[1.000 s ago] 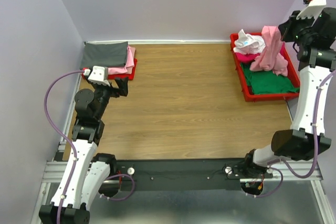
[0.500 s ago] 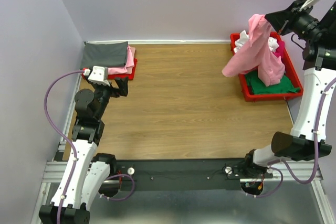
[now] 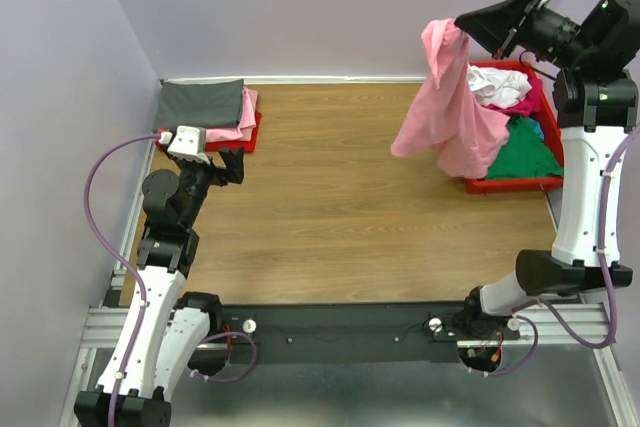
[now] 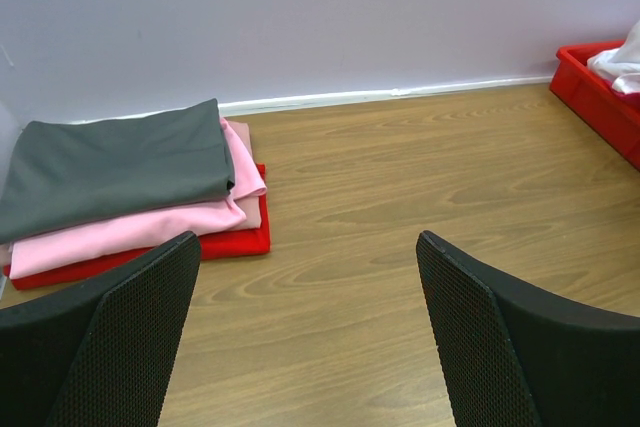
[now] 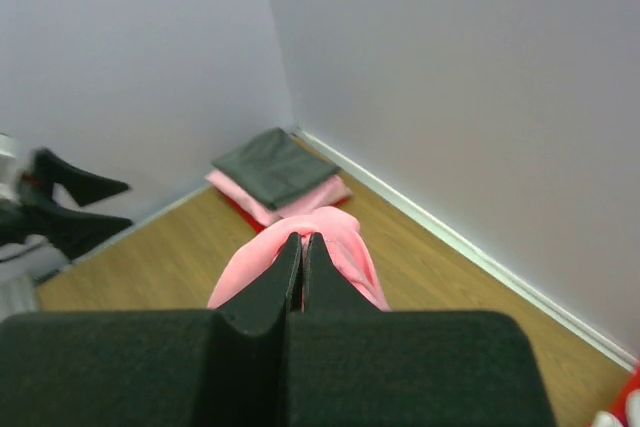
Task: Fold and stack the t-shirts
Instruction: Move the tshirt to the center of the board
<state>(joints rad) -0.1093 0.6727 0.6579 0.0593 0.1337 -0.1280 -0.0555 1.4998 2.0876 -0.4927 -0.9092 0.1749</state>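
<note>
My right gripper [image 3: 462,23] is shut on a light pink t-shirt [image 3: 445,107] and holds it high, the cloth hanging down over the left edge of the right red tray [image 3: 505,185]. In the right wrist view the pink t-shirt [image 5: 345,247] bulges past the closed fingertips [image 5: 303,241]. White [image 3: 497,85], magenta [image 3: 527,102] and green [image 3: 527,153] tees lie in that tray. A folded dark grey tee [image 3: 200,104] lies on a folded pink one [image 3: 245,117] at the back left, also in the left wrist view [image 4: 110,167]. My left gripper [image 4: 305,277] is open and empty above the table.
The folded stack rests on a red tray [image 4: 235,243] by the back wall. The wooden table [image 3: 340,197] lies between the two trays. The purple walls stand close behind and at both sides.
My right gripper has lifted the pink t-shirt out of the right tray and swung it up and leftward. The left arm has not moved.
</note>
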